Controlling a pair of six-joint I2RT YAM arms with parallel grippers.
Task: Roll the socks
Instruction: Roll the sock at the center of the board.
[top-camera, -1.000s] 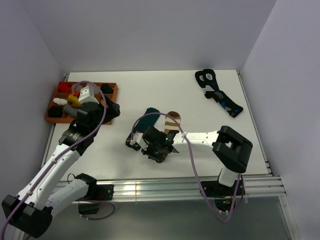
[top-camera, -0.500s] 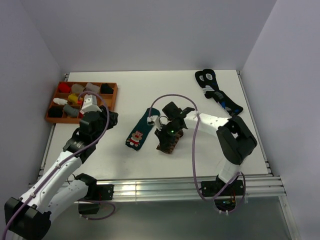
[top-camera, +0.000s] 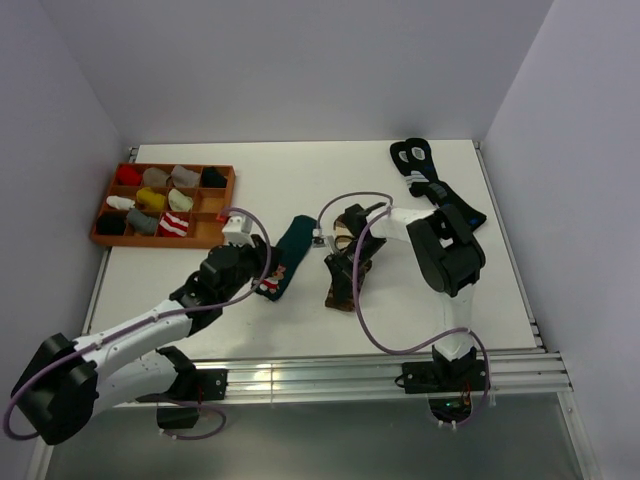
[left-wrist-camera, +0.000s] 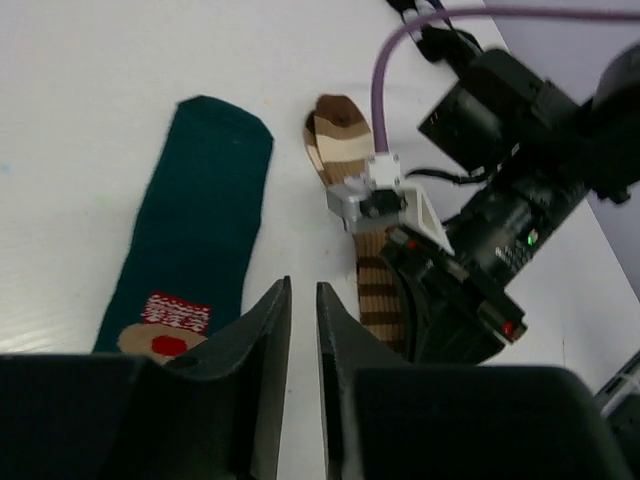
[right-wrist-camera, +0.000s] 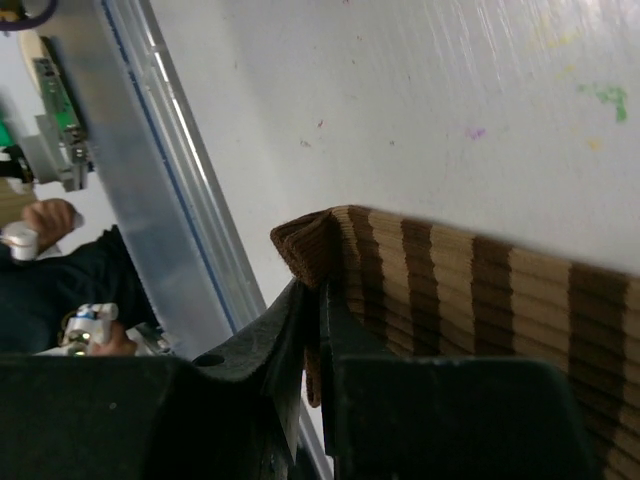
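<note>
Well under way: striped brown sock (top-camera: 343, 268) pinched at its cuff by right gripper (right-wrist-camera: 312, 330), green bear sock (left-wrist-camera: 190, 250) flat mid-table, left gripper (left-wrist-camera: 303, 330) nearly closed, empty.

I see a brown sock (top-camera: 345, 268) banded with cream horizontal stripes, its toe darker brown. Left of it lies a dark green sock (top-camera: 287, 255) with a small bear figure in tan, red and white. Far right, black socks (top-camera: 436, 186) carry blue-and-white marks. At far left, an orange-brown tray (top-camera: 222, 203) holds rolls in red, grey, yellow, black and red-and-white stripes. The table (top-camera: 250, 180) is white.
</note>
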